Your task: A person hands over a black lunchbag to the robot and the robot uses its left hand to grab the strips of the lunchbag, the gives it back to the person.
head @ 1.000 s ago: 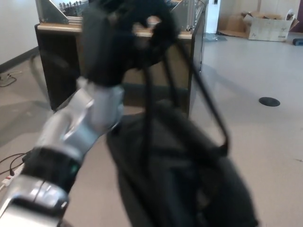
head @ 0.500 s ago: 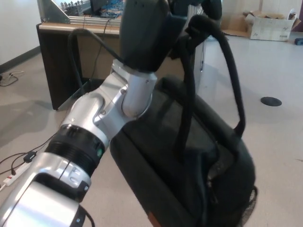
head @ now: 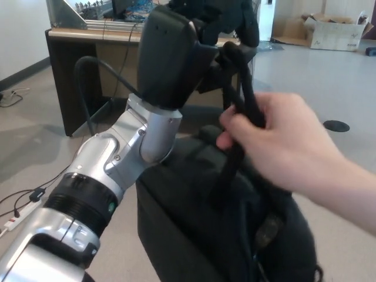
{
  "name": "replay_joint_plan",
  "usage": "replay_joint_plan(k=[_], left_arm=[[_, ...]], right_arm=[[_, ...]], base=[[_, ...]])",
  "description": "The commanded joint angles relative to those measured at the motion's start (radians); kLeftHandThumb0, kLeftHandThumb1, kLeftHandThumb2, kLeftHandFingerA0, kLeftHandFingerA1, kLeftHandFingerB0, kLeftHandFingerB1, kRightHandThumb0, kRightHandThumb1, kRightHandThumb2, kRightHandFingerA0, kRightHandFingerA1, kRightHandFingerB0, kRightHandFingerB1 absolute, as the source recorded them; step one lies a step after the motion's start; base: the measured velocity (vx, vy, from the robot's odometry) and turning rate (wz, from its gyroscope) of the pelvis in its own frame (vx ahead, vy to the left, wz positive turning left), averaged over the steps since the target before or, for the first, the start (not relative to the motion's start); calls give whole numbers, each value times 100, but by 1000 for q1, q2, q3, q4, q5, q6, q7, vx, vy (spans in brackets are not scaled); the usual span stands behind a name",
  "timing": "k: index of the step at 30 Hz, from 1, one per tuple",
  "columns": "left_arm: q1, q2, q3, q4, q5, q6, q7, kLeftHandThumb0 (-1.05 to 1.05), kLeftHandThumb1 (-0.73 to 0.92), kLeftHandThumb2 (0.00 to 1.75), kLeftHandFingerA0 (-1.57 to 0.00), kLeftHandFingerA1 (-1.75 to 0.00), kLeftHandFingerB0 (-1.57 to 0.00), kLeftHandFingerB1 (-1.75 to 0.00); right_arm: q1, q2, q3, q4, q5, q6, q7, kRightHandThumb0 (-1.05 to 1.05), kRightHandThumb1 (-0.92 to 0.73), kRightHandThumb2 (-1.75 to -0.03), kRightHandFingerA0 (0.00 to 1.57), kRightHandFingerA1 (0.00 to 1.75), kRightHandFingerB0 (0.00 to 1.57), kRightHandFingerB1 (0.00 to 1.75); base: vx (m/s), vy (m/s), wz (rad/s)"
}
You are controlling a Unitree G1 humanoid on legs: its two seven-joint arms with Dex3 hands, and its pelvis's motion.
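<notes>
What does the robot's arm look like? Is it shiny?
Yes, partly. The left arm is shiny silver metal with rounded joints, a ribbed black ring carrying a tiny green light, and a black cable looping beside it. The left hand is a chunky matte black block. The person's hand shows no sleeve.

A person's hand (head: 282,138) has now grasped the straps (head: 239,88).

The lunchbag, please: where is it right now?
In the head view, the lunchbag hangs low at centre by its straps, below the left hand and a person's hand.
</notes>
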Motion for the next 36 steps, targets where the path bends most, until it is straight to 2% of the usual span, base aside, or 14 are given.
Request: replay_joint_plan(k=[1,2,5,6,7,8,9,10,14,23,30,34,35,36], left_arm=[[17,15,-4,-3,5,22,27,-20,56,55,-82,-175,-65,-164],[22,15,-7,-5,7,22,28,-20,56,55,-82,-175,-66,-164],[36,11,-9,-19,0,15,20,-21,57,54,-79,-175,-66,-161],[43,8,-7,-30,-8,23,1,-45,42,73,-77,-127,-69,-105],[54,4,-4,-44,-18,37,-26,-45,42,73,-77,-127,-69,-105],[70,2,-1,-72,-37,64,-90,-49,52,56,-46,-106,-52,-74],[95,6,0,-127,-65,116,-205,-91,59,59,0,0,0,-1],[135,14,-2,-223,-104,199,-385,-96,59,60,0,0,0,0],[186,28,-3,-360,-115,249,-498,-101,62,61,0,0,0,0],[275,45,19,-553,-156,277,-593,-101,65,59,0,0,0,0],[421,113,93,-718,-219,272,-633,-98,61,60,0,0,0,0],[645,193,198,-858,-267,285,-657,-93,59,59,0,0,0,0],[694,208,217,-867,-283,265,-651,-86,56,58,0,0,0,0],[791,241,252,-862,-319,201,-631,-82,47,85,0,-1,0,0]], right_arm=[[28,-4,-9,-5,19,-16,8,-53,-61,-96,51,60,44,55],[35,-2,-9,-3,19,-21,4,-48,-72,-61,56,46,55,43],[49,-5,-8,-1,16,-26,2,-50,-72,-61,56,45,55,43],[52,-5,-9,-2,17,-25,2,-49,-72,-61,56,45,55,43],[54,-5,-11,-3,18,-24,1,-49,-72,-61,56,45,55,43],[58,-5,-11,-3,17,-24,1,-49,-72,-61,56,45,55,43],[57,-5,-9,-2,15,-21,-1,-50,-72,-61,56,44,55,42],[56,-5,-6,-1,9,-17,-4,-51,-73,-61,55,45,55,42],[52,-7,-4,1,6,-17,-3,-49,-72,-61,56,44,55,42],[46,-13,5,-11,-7,5,-5,-49,-71,-61,56,44,55,42],[30,-11,4,-9,-6,-6,-12,-48,-71,-61,56,45,56,43],[54,-17,0,-32,-2,-13,-12,-46,-71,-61,56,45,56,43],[67,-19,1,-36,-3,-16,-13,-47,-72,-61,55,45,56,42],[93,-25,3,-45,-6,-18,-14,-52,-61,-96,46,58,44,55]], base=[[0,0,0],[0,0,0],[0,0,0],[0,0,0],[0,0,0],[0,0,0],[0,0,0],[0,0,0],[0,0,0],[0,0,0],[0,0,0],[0,0,0],[0,0,0],[0,0,0]])
